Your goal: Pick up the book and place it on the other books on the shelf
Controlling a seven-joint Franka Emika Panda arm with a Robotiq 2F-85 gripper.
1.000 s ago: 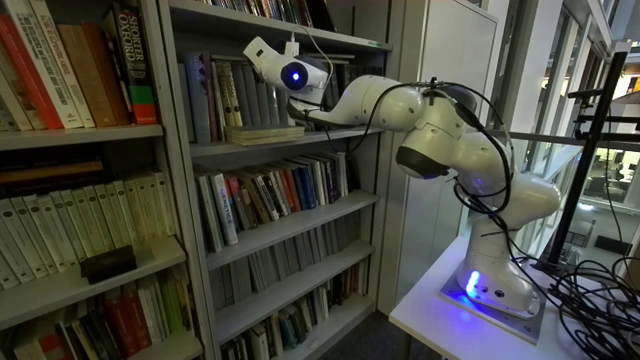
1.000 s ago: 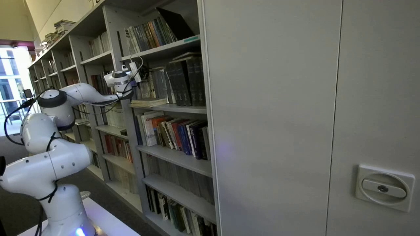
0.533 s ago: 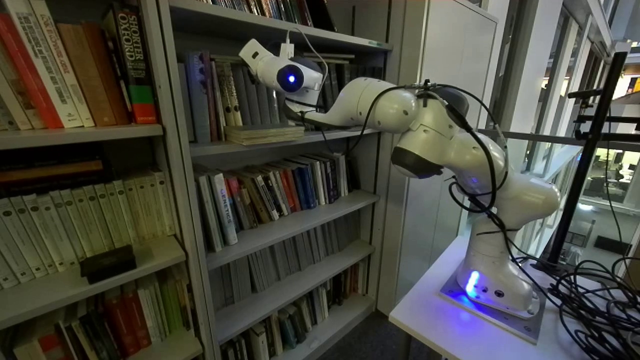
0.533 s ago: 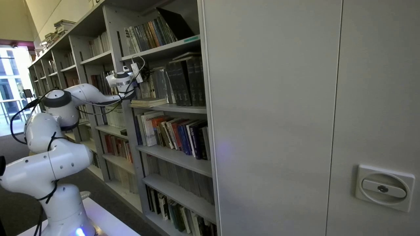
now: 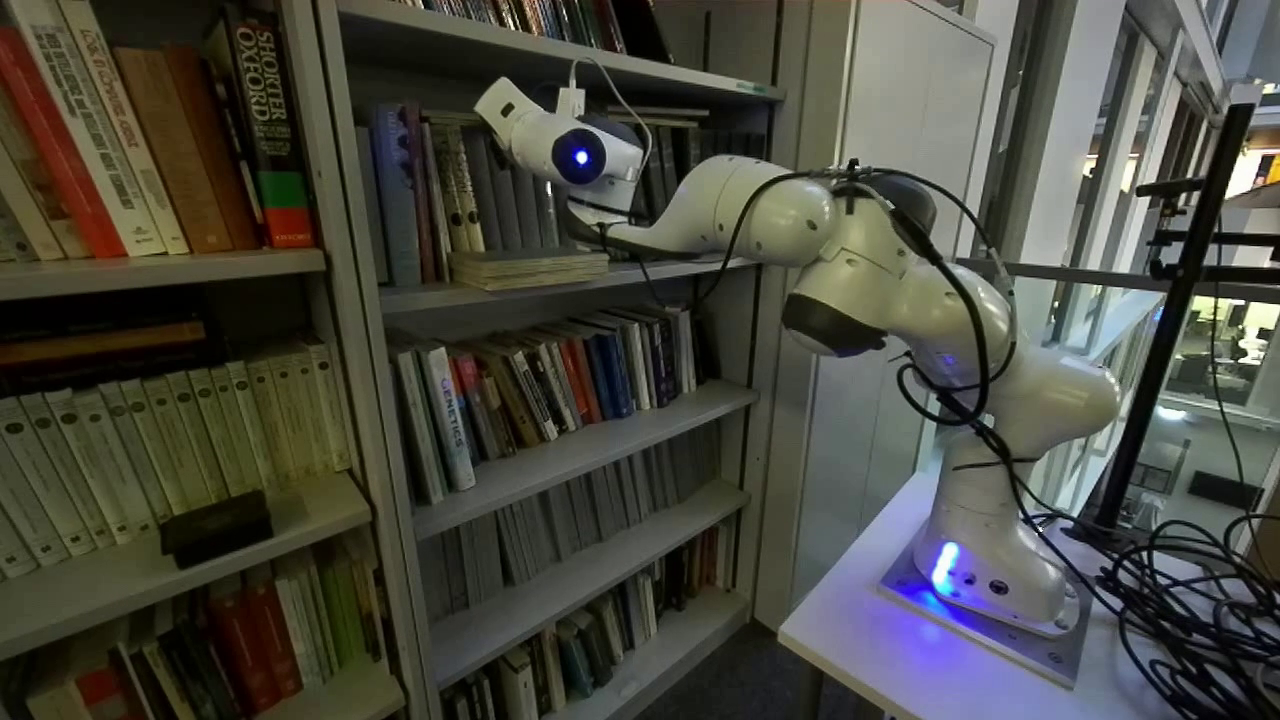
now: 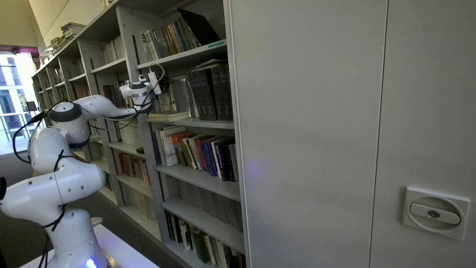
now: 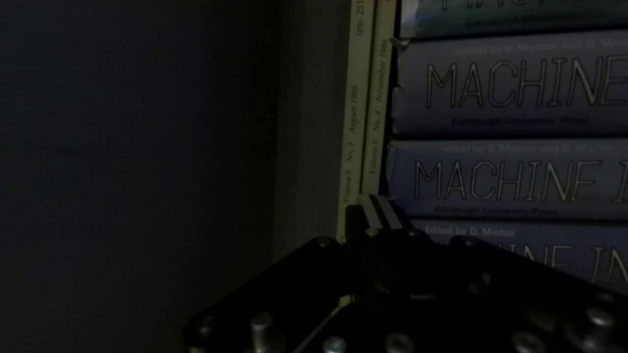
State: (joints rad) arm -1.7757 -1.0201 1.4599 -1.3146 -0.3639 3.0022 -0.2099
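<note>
In the wrist view, two thin olive-tan books [image 7: 378, 113] lie flat along the tops of upright grey-blue "Machine" books [image 7: 510, 83]; which one is the task's book I cannot tell. My gripper [image 7: 379, 208] is in front of their spines, its fingertips together with only a thin dark line and no book visible between them. Contact with the spines cannot be told. In both exterior views the upright books [image 5: 512, 205] [image 6: 181, 93] stand on the grey shelf [image 5: 420, 299] [image 6: 214, 123]. A stack of thin tan books [image 5: 528, 270] [image 6: 169, 116] lies flat at its front. The fingertips are hidden there.
A shelf board [image 5: 560, 40] runs closely above my hand. Dark thick volumes [image 6: 210, 91] stand at the cabinet end of the same tier. A grey upright panel [image 5: 350, 300] bounds the bay. A white cable [image 5: 630, 95] loops from the wrist. A grey cabinet [image 6: 308, 130] adjoins the bookcase.
Over the last second my hand has shifted slightly left and down in an exterior view, with almost no motion in the last half second. The visible books have not moved.
</note>
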